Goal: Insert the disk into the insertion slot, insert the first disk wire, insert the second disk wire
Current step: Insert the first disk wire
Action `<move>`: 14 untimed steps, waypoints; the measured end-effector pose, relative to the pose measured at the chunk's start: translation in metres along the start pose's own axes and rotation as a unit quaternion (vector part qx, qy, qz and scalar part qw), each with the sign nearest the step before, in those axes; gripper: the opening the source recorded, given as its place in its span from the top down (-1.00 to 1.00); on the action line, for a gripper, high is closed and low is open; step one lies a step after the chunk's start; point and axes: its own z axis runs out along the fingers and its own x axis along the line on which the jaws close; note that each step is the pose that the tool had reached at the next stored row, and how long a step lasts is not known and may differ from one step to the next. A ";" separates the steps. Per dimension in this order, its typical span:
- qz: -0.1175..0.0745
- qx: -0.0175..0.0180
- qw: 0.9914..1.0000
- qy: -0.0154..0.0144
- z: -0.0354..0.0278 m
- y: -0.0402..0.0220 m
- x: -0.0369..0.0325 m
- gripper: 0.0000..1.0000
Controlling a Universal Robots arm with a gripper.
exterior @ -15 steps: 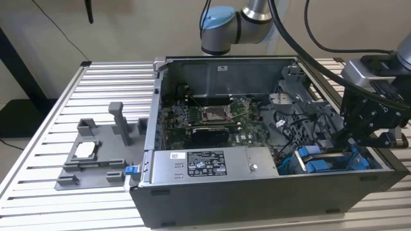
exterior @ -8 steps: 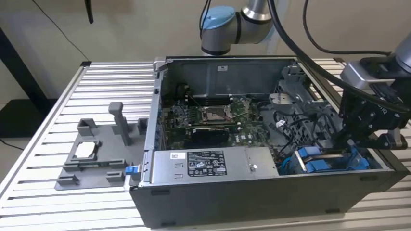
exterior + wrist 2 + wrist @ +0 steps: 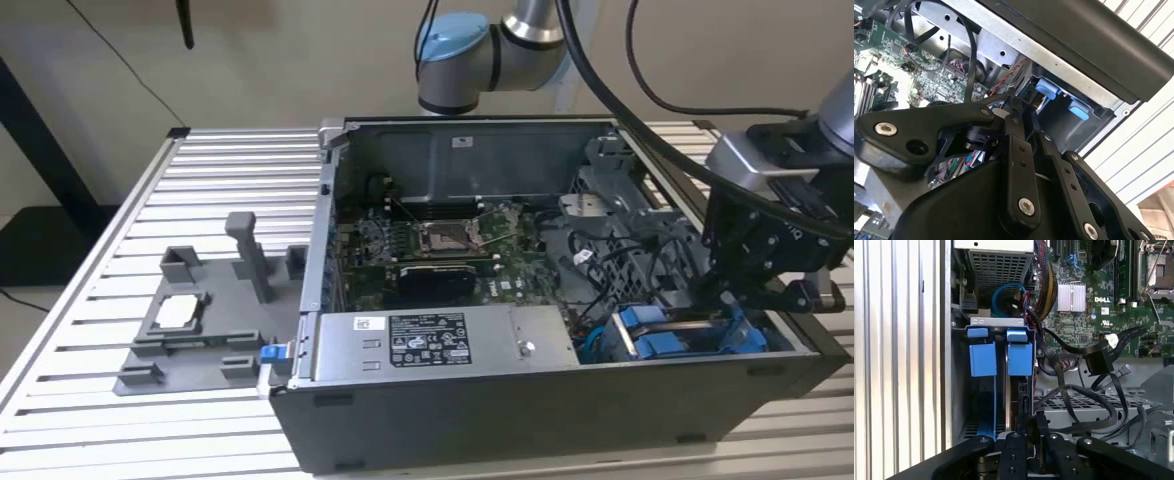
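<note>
The gripper point(image 3: 1030, 421) is clenched on the connector of a disk wire at the disk point(image 3: 1019, 395), which stands on edge inside the insertion slot point(image 3: 996, 321), next to the slot's two blue tabs point(image 3: 1020, 359). Loose black cables point(image 3: 1096, 360) lie just beside the slot, with the motherboard point(image 3: 1079, 315) beyond them.

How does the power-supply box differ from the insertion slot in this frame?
The power-supply box is light grey with a white label; the insertion slot is dark with blue tabs. The box sits clear of the arm, while the gripper hangs over the slot. Both lie inside the open computer case.
</note>
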 end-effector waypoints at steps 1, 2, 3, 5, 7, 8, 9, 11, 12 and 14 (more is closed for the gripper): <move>-0.001 0.000 1.000 0.000 0.0002 0.0000 0.0001 0.62; -0.001 0.000 1.000 0.000 0.0005 -0.0001 0.0002 0.62; -0.002 0.000 1.000 0.000 0.0015 -0.0002 0.0003 0.62; -0.002 0.000 1.000 0.000 0.0019 -0.0002 0.0003 0.62; -0.002 0.000 1.000 0.000 0.0025 -0.0002 0.0005 0.62; -0.002 0.000 1.000 0.000 0.0029 -0.0001 0.0006 0.62; -0.002 0.000 1.000 0.000 0.0038 -0.0001 0.0007 0.62; -0.002 0.000 1.000 0.001 0.0047 -0.0002 0.0008 0.62; -0.002 0.000 1.000 0.001 0.0046 -0.0002 0.0008 0.62; -0.002 0.000 1.000 0.000 -0.0009 0.0001 0.0002 0.59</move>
